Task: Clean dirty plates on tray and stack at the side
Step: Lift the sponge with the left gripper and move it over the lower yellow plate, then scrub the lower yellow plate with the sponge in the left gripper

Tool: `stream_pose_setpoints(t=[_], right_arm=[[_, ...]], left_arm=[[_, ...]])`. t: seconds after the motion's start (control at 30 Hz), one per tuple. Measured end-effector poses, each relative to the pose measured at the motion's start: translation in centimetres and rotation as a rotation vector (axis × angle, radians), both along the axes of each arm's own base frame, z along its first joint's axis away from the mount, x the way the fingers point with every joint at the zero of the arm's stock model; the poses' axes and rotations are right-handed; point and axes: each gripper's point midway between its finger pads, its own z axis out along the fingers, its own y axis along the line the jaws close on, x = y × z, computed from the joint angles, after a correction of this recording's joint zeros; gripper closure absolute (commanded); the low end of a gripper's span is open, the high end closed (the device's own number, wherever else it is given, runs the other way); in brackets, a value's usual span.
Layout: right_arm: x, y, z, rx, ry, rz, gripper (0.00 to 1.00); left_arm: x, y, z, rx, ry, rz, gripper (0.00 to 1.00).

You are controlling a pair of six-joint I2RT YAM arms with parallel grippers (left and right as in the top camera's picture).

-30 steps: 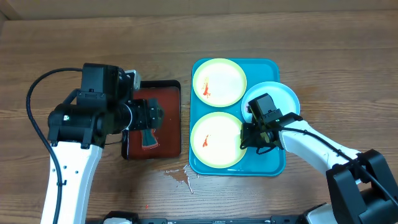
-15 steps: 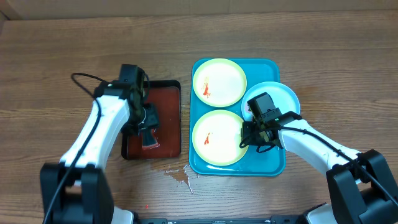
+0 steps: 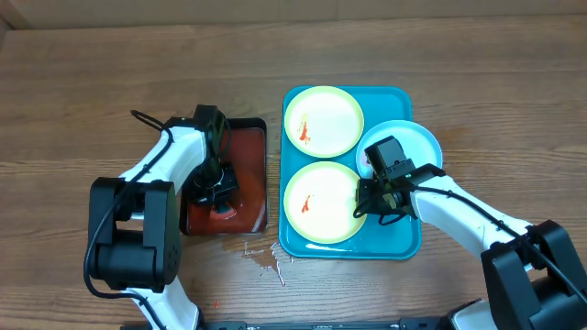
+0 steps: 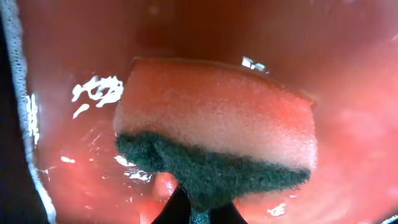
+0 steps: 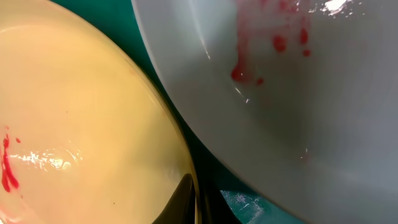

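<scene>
- The left hand (image 3: 222,200) is low over the small dark-red tray (image 3: 249,147), which lies on the worktop (image 3: 459,55) just left of the blue tray (image 3: 404,240).
- It is closed on a sponge (image 4: 214,140). The sponge has a pink body and a dark green rough side, and it sits at a tilt above the wet red floor of the small tray.
- The right hand (image 3: 365,203) is at the right edge of the near yellow-green plate (image 3: 316,203). A dark fingertip (image 5: 185,200) touches the rim, and this hand is closed.
- All three plates are on the blue tray. The far yellow-green plate (image 3: 323,121) lies at its back.
- The light-blue plate (image 3: 411,145) lies at the right and passes over the tray's rim.
- Each plate has red sauce marks.
- A small wet spill (image 3: 266,258) is on the worktop near the front left corner of the blue tray.
</scene>
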Motion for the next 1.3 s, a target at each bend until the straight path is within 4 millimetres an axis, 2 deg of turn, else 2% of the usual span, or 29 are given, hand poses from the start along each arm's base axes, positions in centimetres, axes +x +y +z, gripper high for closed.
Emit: stream_pose_setpoints(t=[0.13, 0.23, 0.37, 0.43, 0.5, 0.57, 0.67, 0.77, 0.83, 0.93, 1.03, 1.13, 1.17, 1.3], right_arm=[[-0.1, -1.0, 0.0, -0.038, 0.015, -0.072, 0.96], [0.1, -1.7, 0.0, -0.035, 0.026, -0.121, 0.96], [0.2, -2.1, 0.1, -0.017, 0.035, -0.129, 0.96], [0.3, -2.0, 0.1, -0.016, 0.032, -0.109, 0.96], [0.3, -2.0, 0.1, -0.015, 0.027, -0.080, 0.96], [0.3, -1.8, 0.1, -0.006, 0.022, -0.047, 0.96], [0.5, -1.7, 0.2, -0.002, 0.006, 0.003, 0.96], [0.6, -1.6, 0.2, -0.004, -0.002, 0.037, 0.96], [0.6, -1.6, 0.2, -0.005, -0.004, 0.048, 0.96], [0.6, -1.6, 0.2, -0.005, -0.006, 0.059, 0.96], [0.6, -1.6, 0.2, -0.005, -0.006, 0.063, 0.96], [0.5, -1.6, 0.2, -0.005, -0.006, 0.066, 0.96], [0.5, -1.6, 0.2, -0.006, -0.004, 0.066, 0.96], [0.5, -1.6, 0.2, -0.005, -0.001, 0.067, 0.96]], left_arm=[[0.3, -0.1, 1.3, -0.004, 0.011, -0.024, 0.96], [1.4, -0.6, 2.7, -0.010, -0.027, -0.051, 0.96], [4.2, -2.9, 7.5, -0.029, -0.195, -0.136, 0.96], [4.9, -4.6, 9.7, -0.043, -0.270, -0.188, 0.96], [5.2, -6.5, 11.1, -0.061, -0.320, -0.236, 0.96], [5.5, -8.8, 11.7, -0.104, -0.362, -0.280, 0.96], [6.0, -13.5, 11.9, -0.214, -0.422, -0.347, 0.96], [5.6, -18.2, 11.5, -0.304, -0.441, -0.391, 0.96], [4.6, -20.7, 10.6, -0.341, -0.414, -0.408, 0.96], [3.0, -23.4, 7.8, -0.362, -0.324, -0.376, 0.96], [1.9, -24.6, 4.2, -0.357, -0.221, -0.306, 0.96], [1.6, -24.9, 1.3, -0.351, -0.151, -0.245, 0.96], [1.4, -24.9, 0.8, -0.354, -0.131, -0.232, 0.96], [1.2, -24.3, 1.0, -0.335, -0.099, -0.197, 0.96]])
